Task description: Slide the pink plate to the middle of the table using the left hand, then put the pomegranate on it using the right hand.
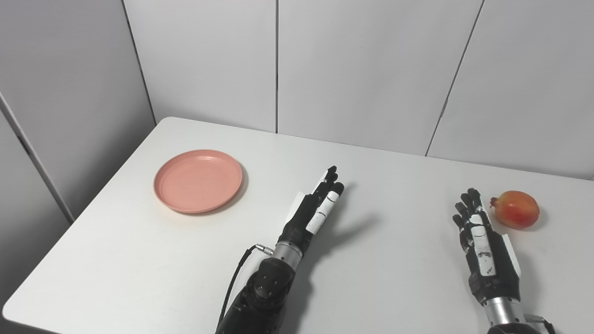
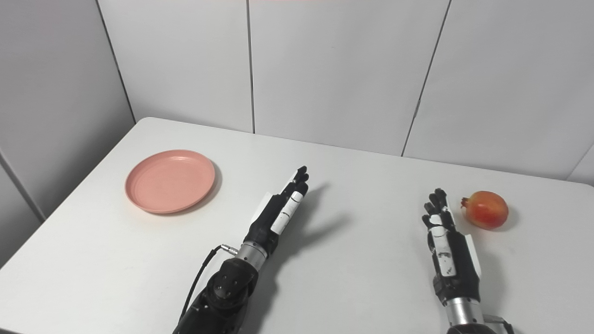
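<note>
The pink plate (image 1: 198, 180) lies empty on the left part of the white table (image 1: 380, 167). The red-orange pomegranate (image 1: 516, 209) rests on the table at the right. My left hand (image 1: 317, 205) is open, fingers stretched forward, held near the table's middle, well to the right of the plate and not touching it. My right hand (image 1: 480, 236) is open, fingers apart, just left of the pomegranate and not touching it. Both hands hold nothing.
Grey wall panels (image 1: 362, 69) stand close behind the table's far edge. The table's left edge runs diagonally just beyond the plate. A black cable (image 1: 236, 273) loops off my left wrist.
</note>
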`<state>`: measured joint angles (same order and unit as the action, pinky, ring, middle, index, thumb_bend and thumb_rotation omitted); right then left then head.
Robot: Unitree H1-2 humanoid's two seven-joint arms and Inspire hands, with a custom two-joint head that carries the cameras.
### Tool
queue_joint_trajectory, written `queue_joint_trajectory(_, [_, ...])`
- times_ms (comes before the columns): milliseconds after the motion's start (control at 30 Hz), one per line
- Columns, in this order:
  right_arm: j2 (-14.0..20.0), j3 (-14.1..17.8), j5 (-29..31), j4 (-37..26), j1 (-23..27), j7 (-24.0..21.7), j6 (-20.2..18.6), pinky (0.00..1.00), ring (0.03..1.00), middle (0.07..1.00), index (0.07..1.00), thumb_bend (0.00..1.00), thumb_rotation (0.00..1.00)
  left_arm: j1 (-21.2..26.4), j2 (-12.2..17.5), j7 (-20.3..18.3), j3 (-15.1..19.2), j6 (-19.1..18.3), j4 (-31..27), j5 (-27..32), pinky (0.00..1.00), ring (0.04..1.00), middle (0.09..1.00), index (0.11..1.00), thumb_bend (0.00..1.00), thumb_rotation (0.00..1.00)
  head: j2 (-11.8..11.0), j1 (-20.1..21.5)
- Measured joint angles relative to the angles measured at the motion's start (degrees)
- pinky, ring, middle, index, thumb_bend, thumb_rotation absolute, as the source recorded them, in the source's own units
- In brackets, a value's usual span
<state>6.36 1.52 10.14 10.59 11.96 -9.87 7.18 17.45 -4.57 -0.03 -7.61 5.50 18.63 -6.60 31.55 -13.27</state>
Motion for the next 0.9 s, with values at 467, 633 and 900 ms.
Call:
queue_joint_trajectory(467, [0.32,0.81,0.0,1.03,0.68,-0.93,0.18,1.0,1.0,1.0,1.0,0.59,0.89,1.59,-2.24,0.82,7.52,0.78,1.14,9.1,1.0,1.0,1.0,1.0,0.66,1.0,-1.23,-0.79])
queue_joint_trajectory(633, [0.32,0.86,-0.03,1.27,0.85,-0.93,0.31,1.0,1.0,1.0,1.0,0.59,0.89,4.06,-0.61,0.13,10.1,1.17,0.04,12.71,1.0,1.0,1.0,1.0,0.67,1.0,-1.58,-0.62])
queue_joint_trajectory(900, [0.37,0.83,-0.18,2.28,1.54,-0.97,0.84,1.0,1.0,1.0,1.0,0.6,0.89,5.43,1.84,-0.27,12.68,-0.41,-4.08,16.45,0.99,0.993,0.995,0.993,0.73,1.0,-2.02,-0.7])
